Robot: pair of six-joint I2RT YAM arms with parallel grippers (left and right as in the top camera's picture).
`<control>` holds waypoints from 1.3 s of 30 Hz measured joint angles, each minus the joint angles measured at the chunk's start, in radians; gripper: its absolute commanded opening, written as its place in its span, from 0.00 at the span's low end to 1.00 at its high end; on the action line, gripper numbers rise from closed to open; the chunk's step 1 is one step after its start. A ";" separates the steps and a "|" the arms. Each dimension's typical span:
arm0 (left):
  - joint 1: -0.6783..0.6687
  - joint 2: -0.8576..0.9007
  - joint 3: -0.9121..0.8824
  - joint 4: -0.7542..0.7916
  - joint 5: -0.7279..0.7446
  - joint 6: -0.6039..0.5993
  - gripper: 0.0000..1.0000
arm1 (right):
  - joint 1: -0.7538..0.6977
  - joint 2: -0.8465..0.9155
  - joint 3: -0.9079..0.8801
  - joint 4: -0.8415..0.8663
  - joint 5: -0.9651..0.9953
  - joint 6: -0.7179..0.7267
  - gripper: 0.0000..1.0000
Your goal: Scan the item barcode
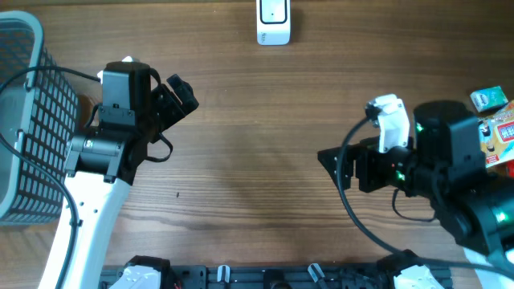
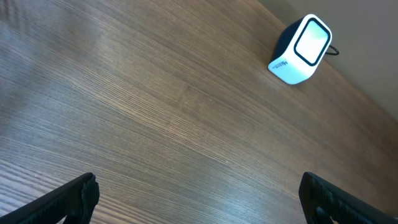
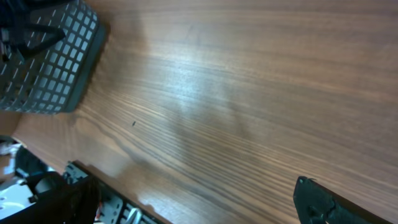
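Nearest the lens in each wrist view are our own black fingertips [image 2: 71, 198]. The left gripper [image 2: 198, 202] shows one finger at either lower corner of its picture with bare wood between them, and the right gripper [image 3: 193, 208] shows the same. Both stand spread wide and pinch nothing.

We judge the task to be at its very start. The things to scan, a small heap of colourful cardboard packets [image 1: 498, 120], lie at the right edge of the brown wooden desk [image 1: 257, 120], partly hidden behind the right arm, and neither gripper touches them. The white box-shaped barcode scanner [image 1: 273, 22] stands at the middle of the far edge, well apart from the packets. Everything is left to do: picking up a packet, carrying it to the scanner, and turning its barcode to the window.

Only the overhead view shows the packets. Only the left wrist view shows the scanner's whole glass face and its cable. The right wrist view looks away from the packets, toward the grey plastic mesh basket [image 3: 46, 62] at the left edge. We can make out no barcode in any view.
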 measured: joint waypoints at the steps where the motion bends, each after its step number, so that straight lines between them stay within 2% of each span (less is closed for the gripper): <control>1: 0.000 0.000 0.000 0.000 0.000 0.000 1.00 | 0.000 -0.006 0.000 0.000 0.006 -0.007 1.00; 5: 0.000 0.000 0.000 0.000 0.000 0.000 1.00 | -0.001 -0.026 -0.004 0.031 0.019 -0.058 1.00; 8: 0.000 0.000 0.000 0.000 0.000 0.000 1.00 | -0.026 -0.116 -0.093 0.139 0.025 -0.114 1.00; 12: 0.000 0.000 0.000 -0.001 0.000 0.000 1.00 | -0.109 -0.298 -0.322 0.403 0.029 -0.148 1.00; 14: 0.000 0.000 0.000 -0.001 0.000 0.000 1.00 | -0.188 -0.450 -0.535 0.595 0.032 -0.155 1.00; 18: 0.000 0.000 0.000 0.000 -0.001 0.000 1.00 | -0.237 -0.590 -0.777 0.864 0.033 -0.166 1.00; 20: 0.000 0.000 0.000 0.000 -0.001 0.000 1.00 | -0.239 -0.604 -0.852 0.931 0.032 -0.166 1.00; 24: 0.000 0.000 0.000 0.000 -0.003 0.000 1.00 | -0.239 -0.603 -0.916 0.947 0.029 -0.166 1.00; 39: 0.000 0.000 0.000 0.000 -0.003 0.000 1.00 | -0.239 -0.603 -0.916 0.931 0.093 -0.253 1.00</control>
